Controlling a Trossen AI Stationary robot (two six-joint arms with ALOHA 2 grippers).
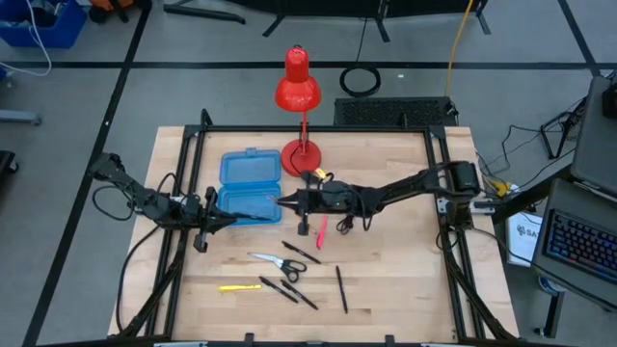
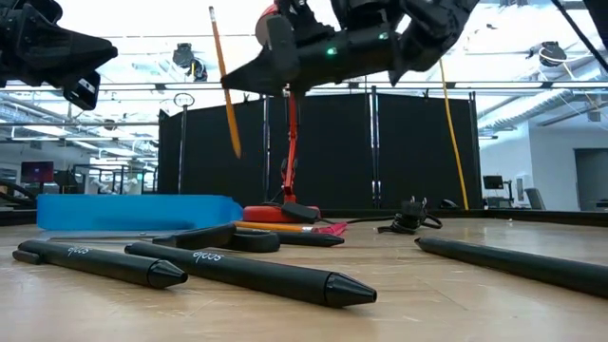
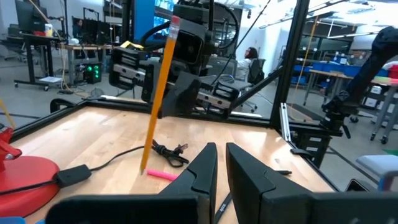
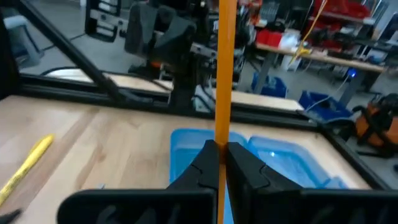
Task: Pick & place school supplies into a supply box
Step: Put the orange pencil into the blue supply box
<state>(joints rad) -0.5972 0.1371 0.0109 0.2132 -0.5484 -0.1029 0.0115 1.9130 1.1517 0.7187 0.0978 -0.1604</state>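
Nearest me on the counter (image 1: 386, 289) are the leftovers: a yellow pencil (image 1: 239, 286), a few black pens (image 2: 255, 273) and the scissors (image 1: 278, 261). The pens have small white lettering on the barrel, but I honestly can't make it out from the low view. A bit farther in there's a pink pencil (image 1: 322, 231) lying just right of middle.

Right now I'm mid-carry. My right tool (image 4: 219, 152) is clamped tight on an orange pencil (image 2: 224, 81), holding it almost upright up in the air, with its lower end hanging just right of the supply box (image 1: 250, 186). The box sits left of centre, lid flipped open to the far side, and its blue tray shows right behind the pencil in my right wrist view.

My left tool (image 3: 219, 163) is parked just left of the box, fingers nearly together, with nothing between them as far as I can see.

Next move, I reckon: slide left until I'm over the tray, tip the pencil flatter so it fits lengthwise, then let go. Dropped upright, it could bounce out.

Farthest back stands the red lamp (image 1: 298, 92).
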